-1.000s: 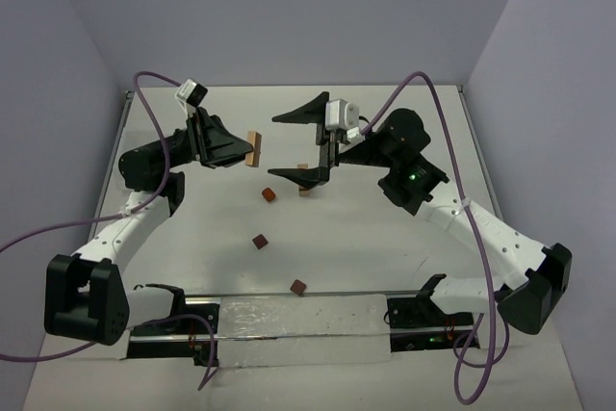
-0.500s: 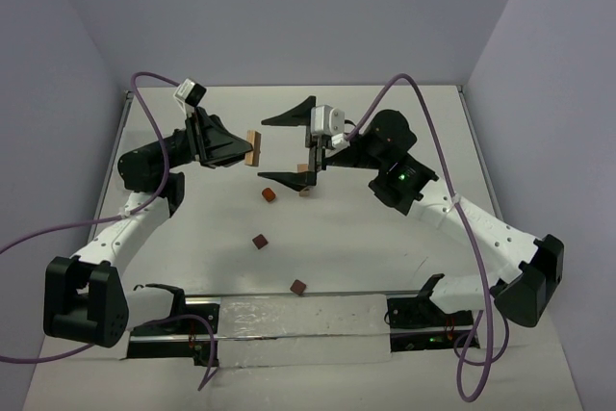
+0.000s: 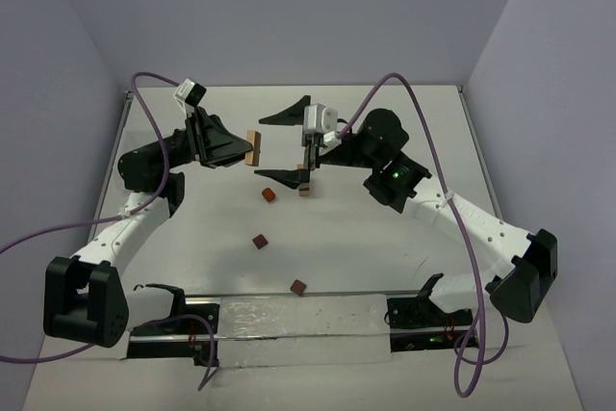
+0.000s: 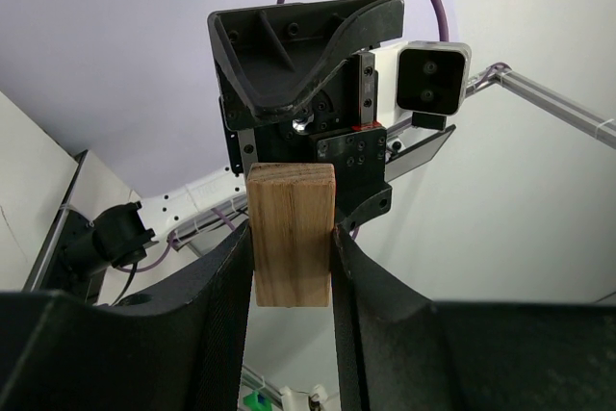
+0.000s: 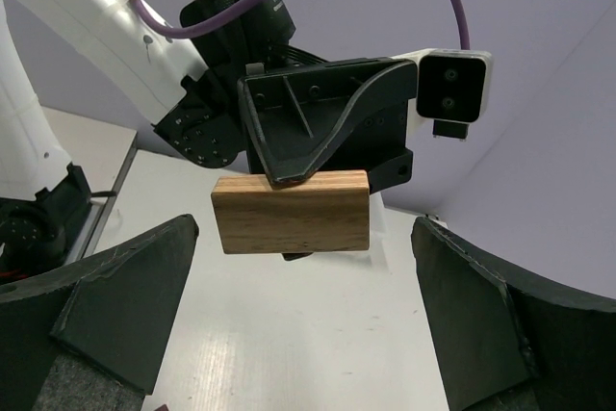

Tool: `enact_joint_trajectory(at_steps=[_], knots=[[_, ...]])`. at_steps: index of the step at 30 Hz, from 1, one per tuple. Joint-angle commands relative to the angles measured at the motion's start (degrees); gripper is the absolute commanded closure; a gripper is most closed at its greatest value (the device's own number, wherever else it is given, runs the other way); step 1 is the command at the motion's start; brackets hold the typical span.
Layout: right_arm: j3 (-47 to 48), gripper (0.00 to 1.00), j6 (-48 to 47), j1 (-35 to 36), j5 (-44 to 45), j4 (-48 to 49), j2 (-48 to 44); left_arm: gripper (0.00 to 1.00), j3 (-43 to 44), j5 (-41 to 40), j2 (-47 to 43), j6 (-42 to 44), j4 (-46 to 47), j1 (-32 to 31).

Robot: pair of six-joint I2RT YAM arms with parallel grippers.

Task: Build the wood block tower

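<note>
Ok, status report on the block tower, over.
Left gripper shut on tan bar, held aloft. Right gripper open, facing it. Three brown cubes loose on table. Nothing blocking.

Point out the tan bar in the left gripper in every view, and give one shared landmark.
Top external: the tan bar sits upper centre-left, at the tip of the left gripper.
Left wrist: the tan bar stands mid-frame, between the fingers.
Right wrist: the tan bar lies crosswise mid-frame, under a black finger.
Shared landmark: the left gripper clamped on it.
</note>
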Motion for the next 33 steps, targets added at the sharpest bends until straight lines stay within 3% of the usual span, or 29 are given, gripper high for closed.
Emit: enact_joint_trajectory(at_steps=[1, 9, 19, 33], knots=[[1.72, 0.0, -0.42, 0.76, -0.02, 3.17, 0.06, 1.0, 1.59, -1.67, -1.2, -8.69, 32.46, -0.43], [2.62, 0.03, -0.17, 1.41, -0.04, 3.36, 0.97, 1.0, 1.5, -1.71, -1.2, -8.62, 32.46, -0.43], [2.53, 0.19, 0.02, 1.57, 0.31, 3.89, 1.13, 1.0, 1.33, -1.18, -1.45, -8.53, 32.46, -0.34], [3.26, 0.18, 0.44, 1.48, 0.4, 3.48, 0.73, 1.0, 0.98, -1.27, -1.11, -8.4, 32.38, -0.43]])
